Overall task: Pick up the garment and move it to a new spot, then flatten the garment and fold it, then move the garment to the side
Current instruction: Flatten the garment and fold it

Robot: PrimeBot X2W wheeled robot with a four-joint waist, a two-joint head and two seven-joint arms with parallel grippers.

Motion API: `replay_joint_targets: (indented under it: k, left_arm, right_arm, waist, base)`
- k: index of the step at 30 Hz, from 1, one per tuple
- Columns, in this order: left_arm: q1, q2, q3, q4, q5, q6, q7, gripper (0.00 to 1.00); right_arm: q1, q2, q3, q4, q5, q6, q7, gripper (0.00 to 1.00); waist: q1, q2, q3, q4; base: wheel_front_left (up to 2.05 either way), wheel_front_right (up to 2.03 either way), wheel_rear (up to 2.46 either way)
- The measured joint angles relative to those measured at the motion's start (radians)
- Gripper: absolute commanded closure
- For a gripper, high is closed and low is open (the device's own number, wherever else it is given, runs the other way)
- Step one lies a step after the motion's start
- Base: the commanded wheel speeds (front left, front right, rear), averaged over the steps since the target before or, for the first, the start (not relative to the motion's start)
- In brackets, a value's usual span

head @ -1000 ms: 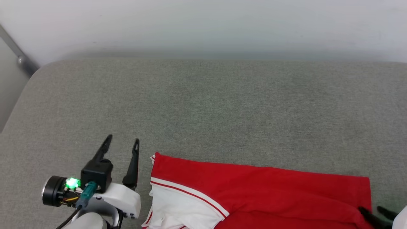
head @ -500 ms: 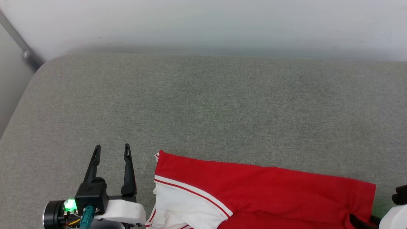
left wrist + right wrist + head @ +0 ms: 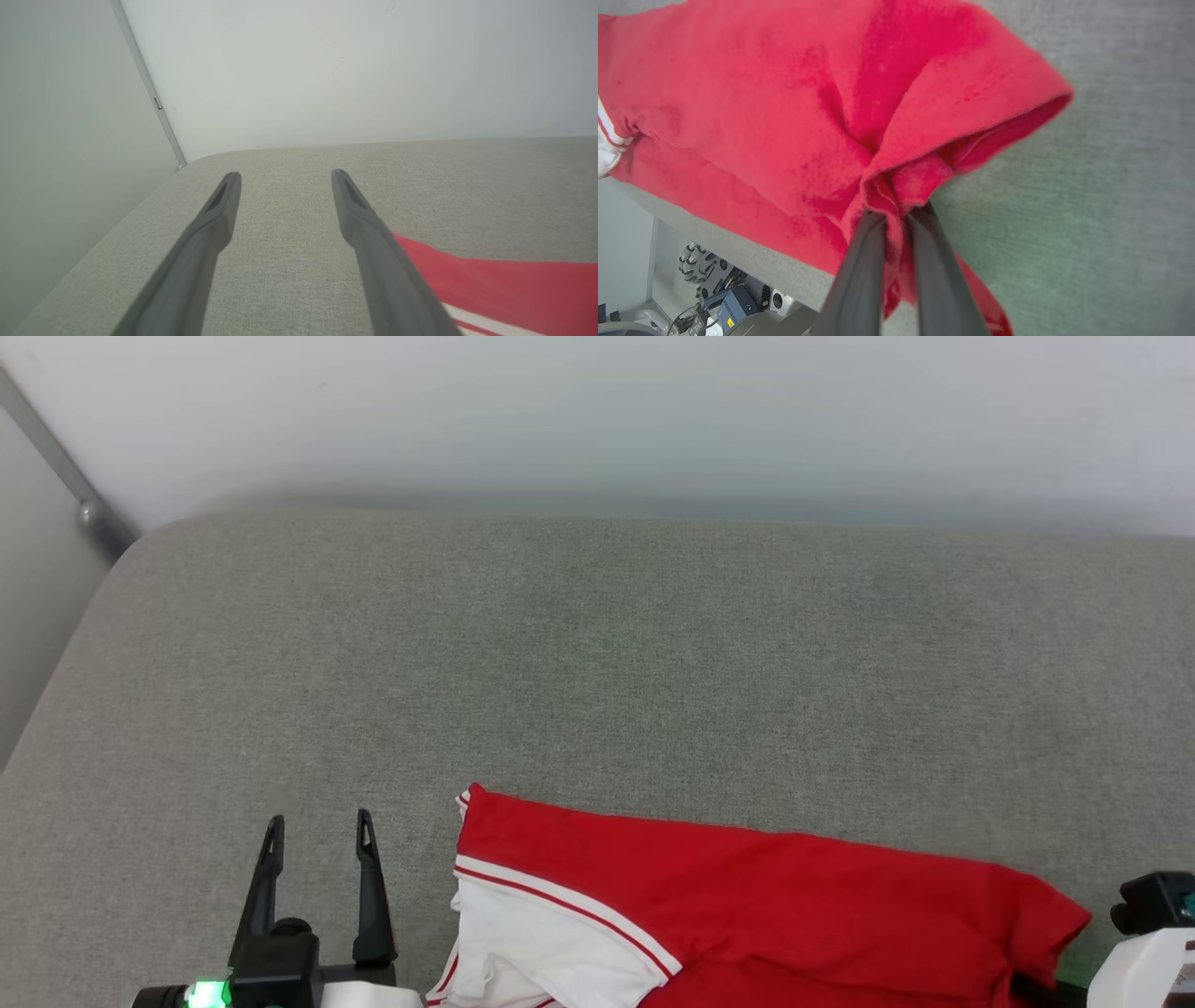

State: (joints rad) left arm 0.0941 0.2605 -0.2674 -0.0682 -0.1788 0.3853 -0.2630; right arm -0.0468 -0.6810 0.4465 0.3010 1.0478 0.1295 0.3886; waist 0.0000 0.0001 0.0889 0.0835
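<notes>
Right fingers (image 3: 859,275) pinched shut on bunched corner of red T-shirt with white striped-trim sleeve (image 3: 747,887) | left fingers (image 3: 372,896) spread apart, empty, just beside sleeve | shirt lies on grey fabric cushion (image 3: 597,644), near edge

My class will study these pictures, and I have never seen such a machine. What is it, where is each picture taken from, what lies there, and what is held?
It is a wheeled robot with two arms, each ending in a gripper with two long dark fingers. One picture looks down from its head; the other two look along each wrist's fingers. A red and white shirt lies on a grey padded surface. The left gripper is open and empty, beside the shirt. The right gripper is shut, pinching a bunched red edge of the shirt.
</notes>
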Motion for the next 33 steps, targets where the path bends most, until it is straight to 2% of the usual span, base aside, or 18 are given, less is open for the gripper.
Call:
replay_joint_targets:
  k: [8,15,21,26,33]
  left_arm:
    - [0.041,-0.058,0.057,0.015,0.065,-0.072,0.000,0.00]
    - [0.064,-0.088,0.096,0.028,0.099,-0.117,0.000,0.00]
    - [0.068,-0.107,0.118,0.035,0.121,-0.150,0.000,0.00]
    - [0.077,-0.116,0.138,0.039,0.132,-0.169,0.000,0.00]
    - [0.081,-0.128,0.157,0.043,0.141,-0.193,0.000,0.00]
  right_arm:
    - [-0.016,-0.072,-0.050,0.007,0.004,0.002,0.015,1.00]
    - [0.006,-0.164,-0.137,0.094,0.027,0.002,0.050,1.00]
    - [0.030,-0.197,-0.198,0.145,0.020,0.002,0.070,1.00]
    - [0.045,-0.202,-0.198,0.053,-0.036,0.002,0.083,1.00]
    - [0.046,-0.174,-0.160,-0.223,-0.123,0.001,0.155,1.00]
  waist:
    - [0.0000,0.0000,-0.027,-0.013]
    - [0.0000,0.0000,-0.041,-0.025]
    - [0.0000,0.0000,-0.049,-0.035]
    - [0.0000,0.0000,-0.053,-0.048]
    - [0.0000,0.0000,-0.053,-0.062]
  base:
    - [0.00,0.00,0.00]
    - [0.00,0.00,0.00]
    - [0.00,0.00,0.00]
    - [0.00,0.00,0.00]
    - [0.00,0.00,0.00]
